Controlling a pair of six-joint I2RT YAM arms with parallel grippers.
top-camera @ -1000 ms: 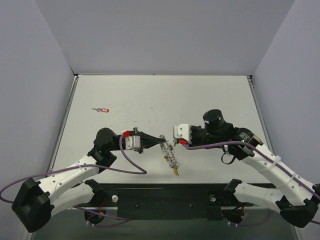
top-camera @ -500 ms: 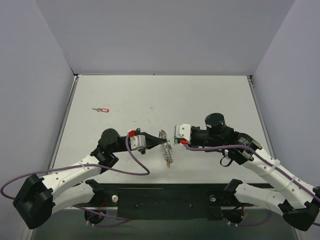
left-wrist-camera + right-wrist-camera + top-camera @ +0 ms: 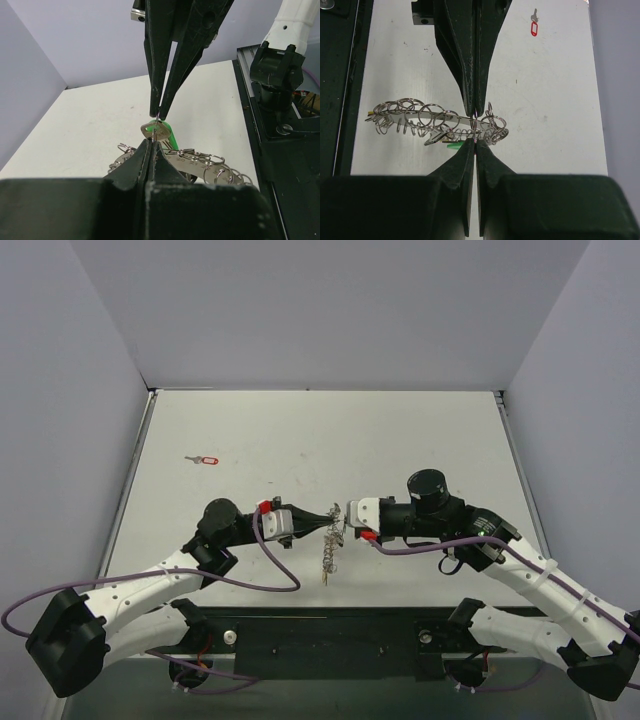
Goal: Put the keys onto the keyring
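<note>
Left gripper (image 3: 331, 520) fingers are together, clamped on the band of the keyring (image 3: 328, 552). Right gripper (image 3: 346, 523) fingers are together too, pinching the top of the green key (image 3: 167, 136), though the exact contact is hard to see. The 2 gripper tips nearly touch, nose to nose, above the near-centre of the table (image 3: 400, 440). The keyring is lifted and hangs down from the tips toward the near edge, with many small wire loops along its rim.

The red key (image 3: 208, 460) lies flat on the table far left, well apart from both arms, with nothing around it. A purple cable (image 3: 270, 575) loops below the left arm, off the keyring. The black base rail (image 3: 330, 640) runs along the near edge.

The top view shows only a silvery tangle between the tips; the green key is not readable there. The left wrist view shows the green head right against the keyring, between the 2 pairs of tips. The right wrist view shows the keyring edge-on, stretched left, with a sliver of green beside its own fingertips and the red key upper right.
</note>
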